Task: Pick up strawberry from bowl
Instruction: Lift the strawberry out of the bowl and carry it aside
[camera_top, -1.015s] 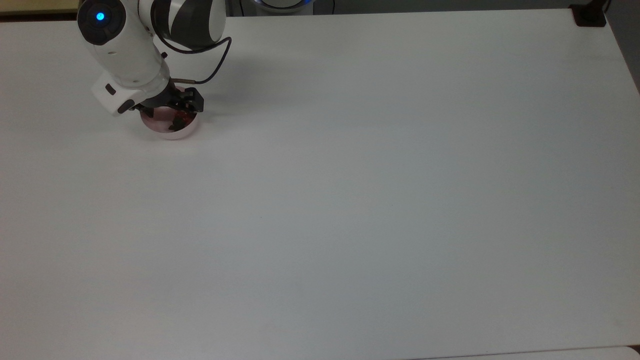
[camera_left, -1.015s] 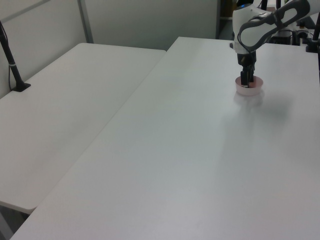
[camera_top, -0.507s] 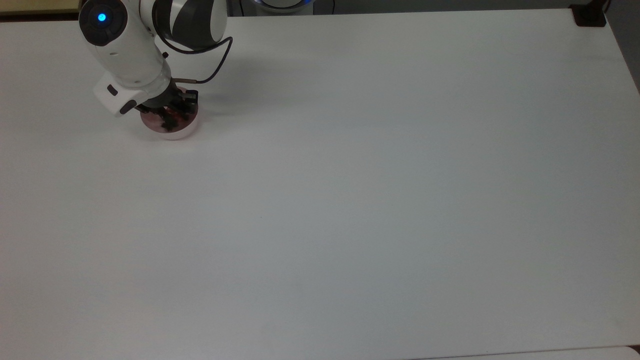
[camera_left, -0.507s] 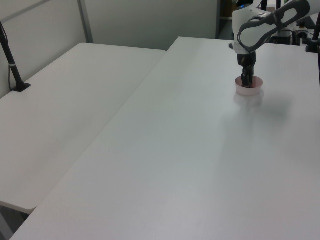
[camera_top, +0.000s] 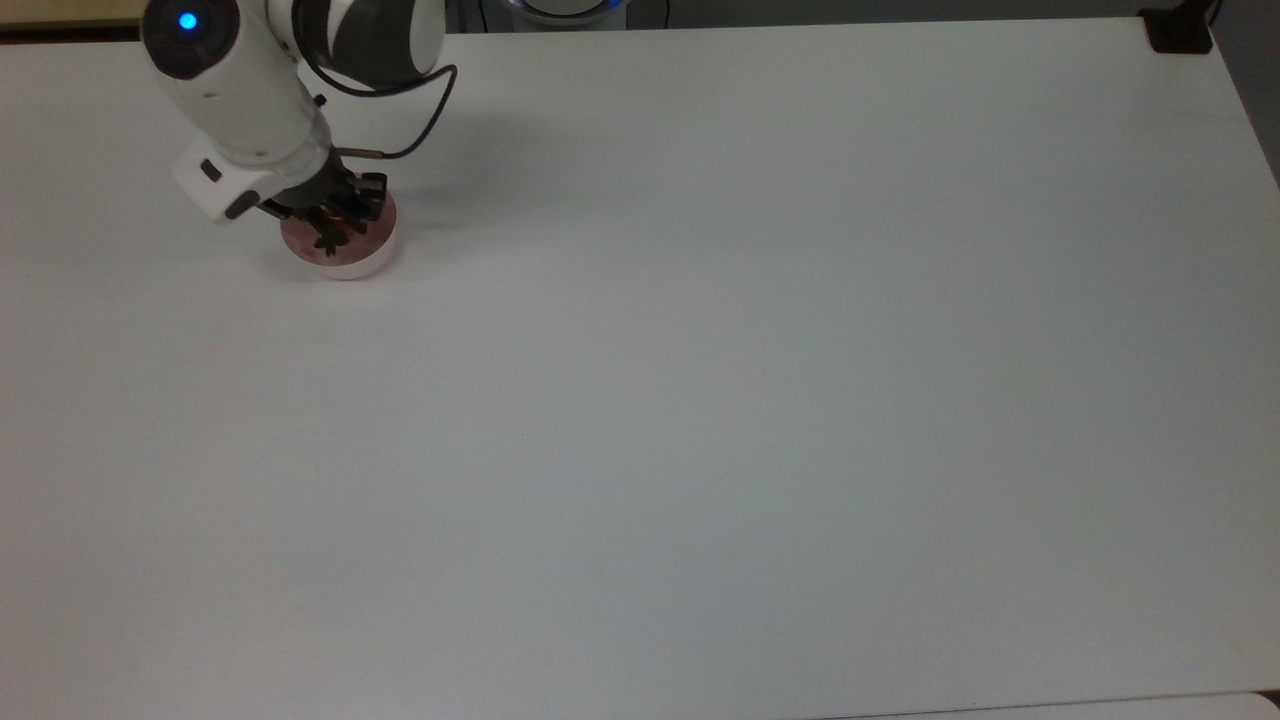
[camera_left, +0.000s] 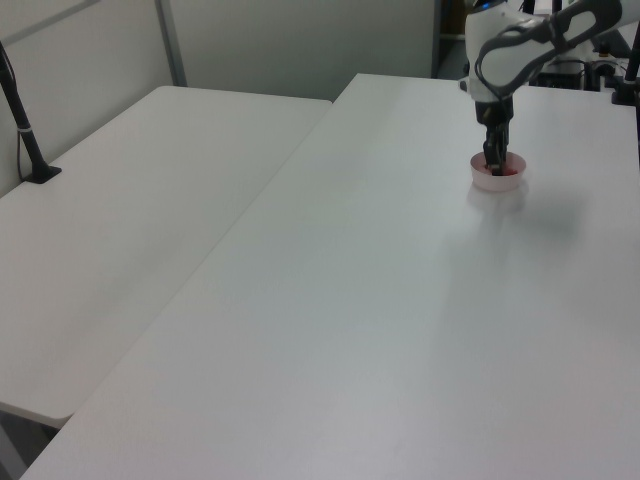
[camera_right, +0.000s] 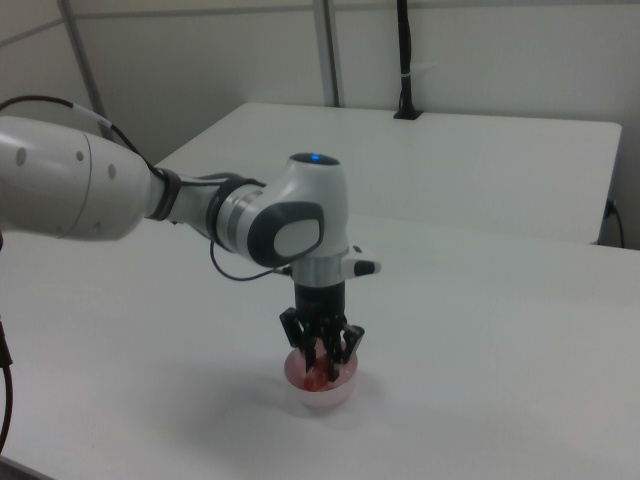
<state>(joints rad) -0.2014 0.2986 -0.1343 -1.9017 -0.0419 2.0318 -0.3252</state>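
The pale pink bowl (camera_top: 368, 260) stands on the white table near the top view's upper left corner. My gripper (camera_top: 330, 236) reaches straight down into it from the white arm. In the right view its black fingers (camera_right: 340, 352) are drawn in on the small red strawberry (camera_right: 316, 379), held low inside the bowl (camera_right: 326, 398) just above its floor. The left view has the bowl (camera_left: 506, 183) at its far right, with the gripper (camera_left: 492, 166) dipping in from above and partly hiding the berry.
The white table (camera_top: 700, 400) stretches wide to the top view's right and bottom. A black mount (camera_top: 1180, 30) sits at its top right corner. A second table (camera_left: 130, 210) adjoins on the left view's left, with a black post (camera_left: 22, 120).
The fingers went from spread wide over the bowl to drawn together on the strawberry. The arm's wrist then shifted slightly toward the top view's upper left.
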